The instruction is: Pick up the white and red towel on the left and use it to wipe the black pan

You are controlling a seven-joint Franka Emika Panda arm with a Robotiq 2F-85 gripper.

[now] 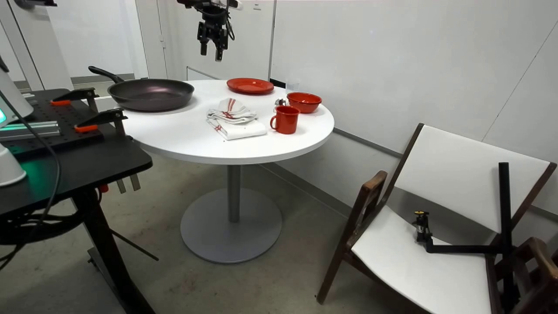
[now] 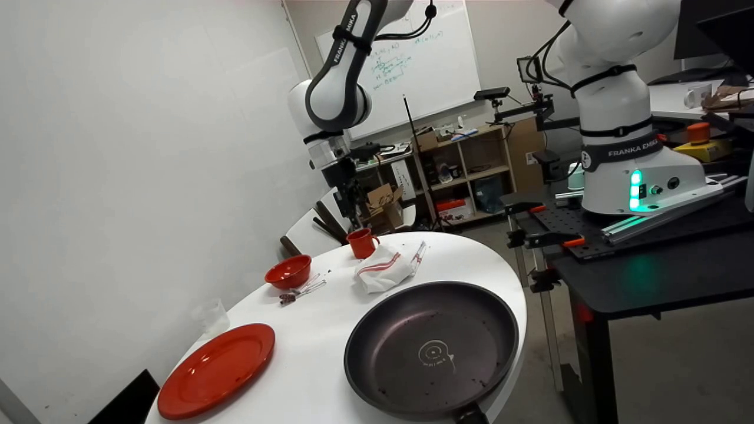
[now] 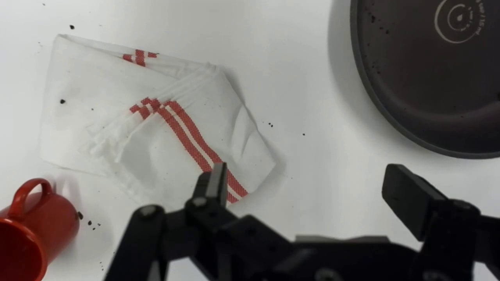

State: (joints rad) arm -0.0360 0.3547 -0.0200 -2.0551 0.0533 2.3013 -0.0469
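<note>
Both exterior views, opposed, share the table (image 1: 183, 131); nearer, the wrist view looks down on the towel (image 3: 156, 121).

The arm (image 2: 612, 105) is white and smooth, built of rounded shells (image 2: 621, 36), with black straps (image 2: 615, 131) bound round it and black cables (image 2: 406, 36) looping off. White FRANKA EMIKA lettering (image 2: 633, 149) crosses a dark band (image 2: 624, 159) along the upper edge of the base (image 2: 660, 171) and a dark panel (image 2: 337, 56) farther up. Near the base's lower edge a light strip (image 2: 635, 190) glows green, with a round black fitting (image 2: 673, 183) nearby. The gripper (image 3: 306, 173) is black, with angular links (image 3: 250, 238), blocky fingers (image 3: 408, 203), one edged in grey, and round grey screw heads (image 3: 147, 211).
</note>
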